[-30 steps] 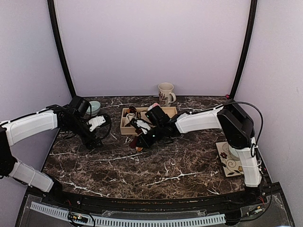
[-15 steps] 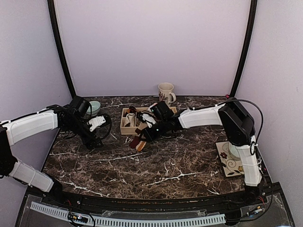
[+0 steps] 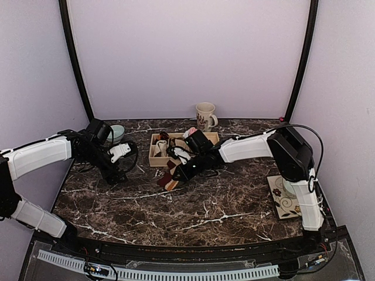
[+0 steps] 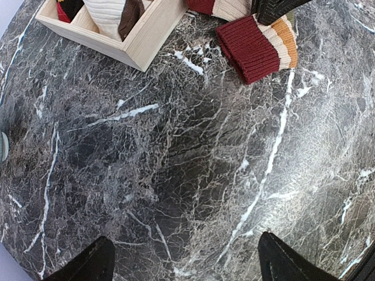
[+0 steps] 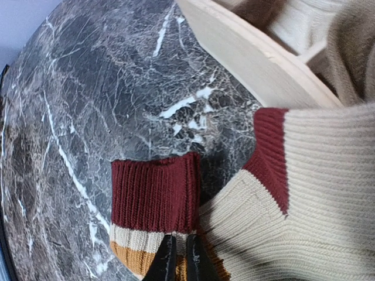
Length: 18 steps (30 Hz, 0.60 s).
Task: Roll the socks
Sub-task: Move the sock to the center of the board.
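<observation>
Right gripper [image 5: 180, 259] first: its jaws are drawn almost together, with only a thin slit between the fingertips [image 5: 167, 262]. The tips are down on the striped cuff of the tan sock [image 5: 328, 175], pinching the fabric where the cream band meets the orange one. I read that as closed on the cuff.

Just ahead of the tips the dark-red end of the cuff lies flat on the table [image 3: 205, 211]. The ribbed tan body with its second red band fills the right side of my wrist view. From above, the sock sits just in front of the wooden box [image 3: 153, 159], near its front left corner, and my right arm reaches across over it. The box wall runs diagonally just beyond the cuff, close to it, though I can't tell if they touch. Inside the box I can make out a cream and brown rolled bundle [image 4: 111, 14].

Left gripper [image 4: 184, 263]: jaws spread wide with nothing between them, hanging over bare marble. It is well to the left of the sock, and the cuff shows at the top of that wrist view.

Further out, a pale green bowl [image 3: 117, 132] sits at the back left behind the left arm. A mug [image 3: 205, 115] stands against the back wall. A patterned tile [image 3: 280, 202] lies by the right arm's base.
</observation>
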Each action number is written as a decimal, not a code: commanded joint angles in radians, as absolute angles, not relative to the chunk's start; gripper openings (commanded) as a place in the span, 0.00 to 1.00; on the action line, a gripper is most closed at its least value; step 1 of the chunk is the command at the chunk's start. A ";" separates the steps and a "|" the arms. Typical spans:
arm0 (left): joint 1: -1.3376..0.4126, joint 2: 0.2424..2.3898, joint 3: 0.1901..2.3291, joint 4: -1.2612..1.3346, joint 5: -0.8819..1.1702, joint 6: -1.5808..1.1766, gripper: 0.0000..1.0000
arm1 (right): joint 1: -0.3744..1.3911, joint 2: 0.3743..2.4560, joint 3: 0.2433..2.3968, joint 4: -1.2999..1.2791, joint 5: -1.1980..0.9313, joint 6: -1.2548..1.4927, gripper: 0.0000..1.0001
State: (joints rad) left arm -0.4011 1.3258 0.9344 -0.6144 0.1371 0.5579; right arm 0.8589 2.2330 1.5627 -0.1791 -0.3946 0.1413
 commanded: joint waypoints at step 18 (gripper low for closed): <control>-0.397 1.354 0.971 -0.592 0.150 0.537 0.87 | 1.094 1.913 1.073 0.264 -0.193 0.118 0.00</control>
